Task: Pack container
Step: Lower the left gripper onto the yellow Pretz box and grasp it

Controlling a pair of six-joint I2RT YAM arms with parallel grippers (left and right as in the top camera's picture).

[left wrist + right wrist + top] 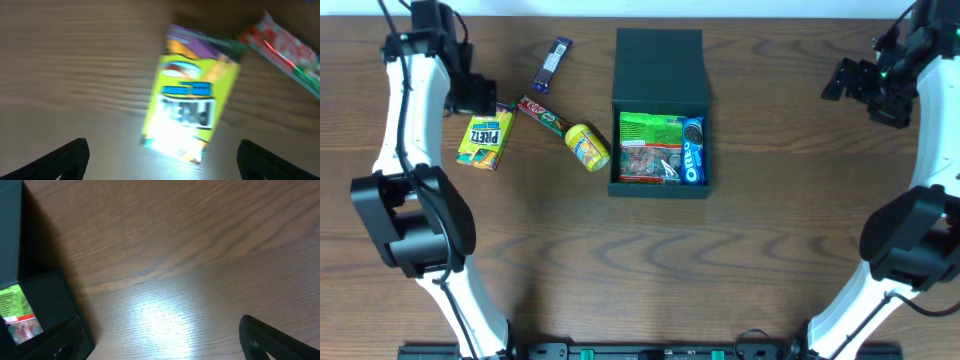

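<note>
Black fingers (65,160) of the left gripper (162,147) fill the bottom corners of its wrist view, spread wide and holding nothing. Between them, down on the table (60,75), lies a yellow box (192,100), blurred. A red bar (285,47) is at its far corner; whether the two touch I cannot tell. From overhead this gripper hangs at the table's left side, over the box's far end. The container (660,191) lies well to the gripper's right, near the middle of the table.

The container's lid (660,62) is flipped open and lies back on the far side. Inside are a green packet (653,130), reddish toward the near side, and a blue Oreo roll (693,150) along the right wall. A yellow can (588,146) lies just left of the container, and a dark blue bar (553,63) sits farther back.

The right gripper (842,78) is released too, fingers apart with nothing between them. It hovers over bare table well right of the container, whose corner shows at the left edge of its wrist view.
</note>
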